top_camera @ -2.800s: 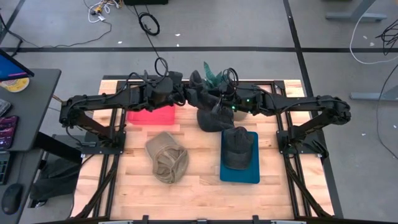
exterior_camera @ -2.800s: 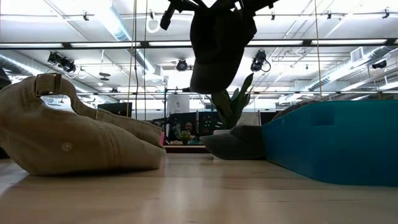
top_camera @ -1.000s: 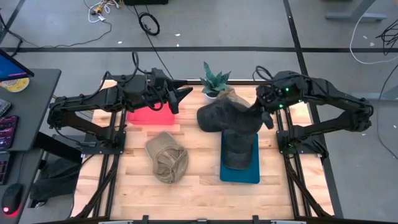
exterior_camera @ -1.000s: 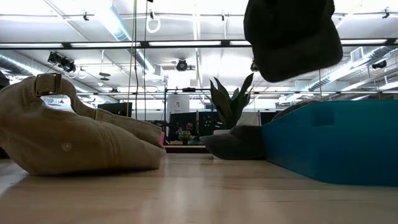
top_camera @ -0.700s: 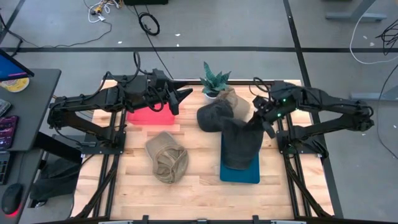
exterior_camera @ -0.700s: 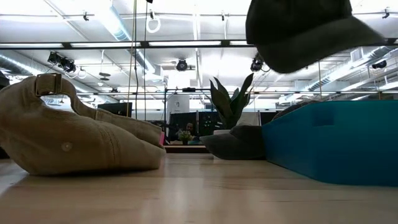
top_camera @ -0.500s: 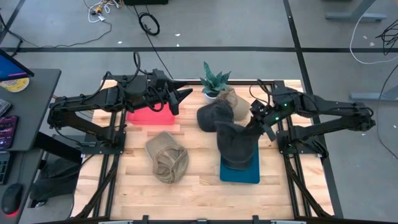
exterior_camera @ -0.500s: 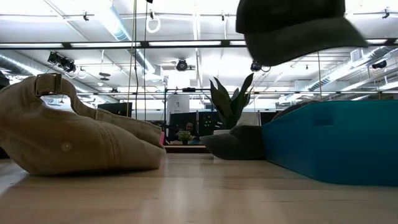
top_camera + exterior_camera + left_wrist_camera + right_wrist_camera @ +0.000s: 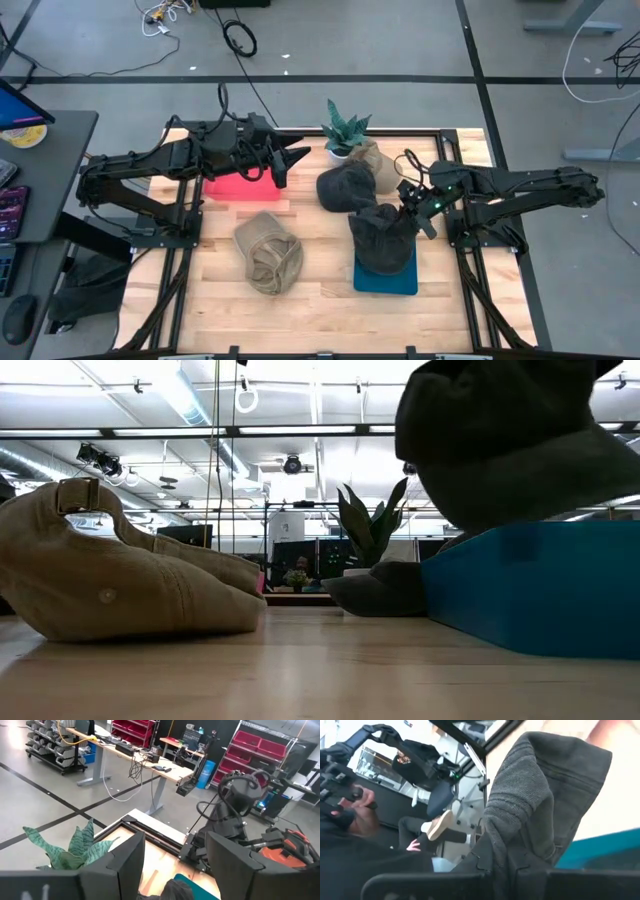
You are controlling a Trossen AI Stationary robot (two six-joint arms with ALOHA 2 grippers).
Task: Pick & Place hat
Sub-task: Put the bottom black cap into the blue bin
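A dark grey hat droops crumpled over the teal box at the table's right, with my right gripper shut on its right side. In the low view this hat reaches down to the teal box's top. What it rests on there is hidden. A second dark hat lies on the table behind it. A tan hat lies crown down at the middle left. My left gripper hovers open over the red box, holding nothing. My right gripper pinches a bunched fold of the dark hat's cloth between its two fingers, at the hat's right edge. The fingers come from the table's right, slanting down. The hat sags away from them toward the left, over the teal box.
A potted plant and a tan rounded thing stand at the far middle. In the right wrist view a seated person shows beyond the table. Bare wood lies along the near edge.
My right gripper has carried the dark hat from above the far hat toward the near edge and down over the teal box. The hat, which hung spread out, has sunk and crumpled onto the box.
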